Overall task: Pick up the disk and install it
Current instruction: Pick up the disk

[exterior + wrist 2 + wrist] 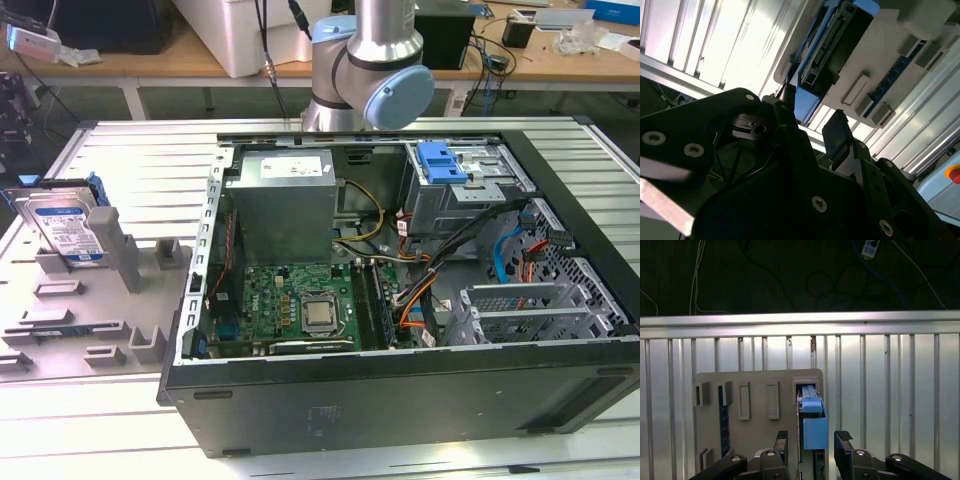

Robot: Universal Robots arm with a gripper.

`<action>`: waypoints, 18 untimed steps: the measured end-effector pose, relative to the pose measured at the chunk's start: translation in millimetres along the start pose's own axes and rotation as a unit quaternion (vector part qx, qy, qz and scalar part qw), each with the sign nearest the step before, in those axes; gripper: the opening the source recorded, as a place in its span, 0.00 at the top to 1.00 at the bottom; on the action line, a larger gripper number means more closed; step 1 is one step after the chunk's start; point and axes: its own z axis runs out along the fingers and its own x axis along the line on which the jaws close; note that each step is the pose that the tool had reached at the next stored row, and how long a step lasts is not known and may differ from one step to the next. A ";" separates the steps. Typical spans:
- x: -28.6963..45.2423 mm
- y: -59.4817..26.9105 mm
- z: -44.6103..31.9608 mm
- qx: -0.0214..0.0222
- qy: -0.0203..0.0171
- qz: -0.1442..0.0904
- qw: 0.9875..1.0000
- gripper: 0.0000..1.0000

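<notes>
The disk (65,225) is a silver drive with a white-and-blue label and a blue frame. It stands on edge in a slot of the grey holder plate (90,300) at the exterior view's left. In the first wrist view my gripper (812,439) is open, and the disk's blue end (814,422) lies in the gap between the two black fingertips (842,436), apart from both. The second wrist view looks past the open gripper (812,127) at the disk (835,45) in the holder (880,55) beyond it. Nothing is held.
An open computer case (400,300) lies to the exterior view's right of the holder, with its motherboard, power supply and a drive cage with a blue tab (445,165). The arm's base and shoulder rise behind the case. The slatted metal table ends at a rail (800,320).
</notes>
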 end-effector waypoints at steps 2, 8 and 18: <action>0.0 0.0 0.1 0.000 0.000 0.000 1.000 0.50; -0.1 0.0 1.4 0.000 -0.001 0.000 1.000 0.50; -0.3 0.0 7.4 0.000 -0.002 0.000 1.000 0.50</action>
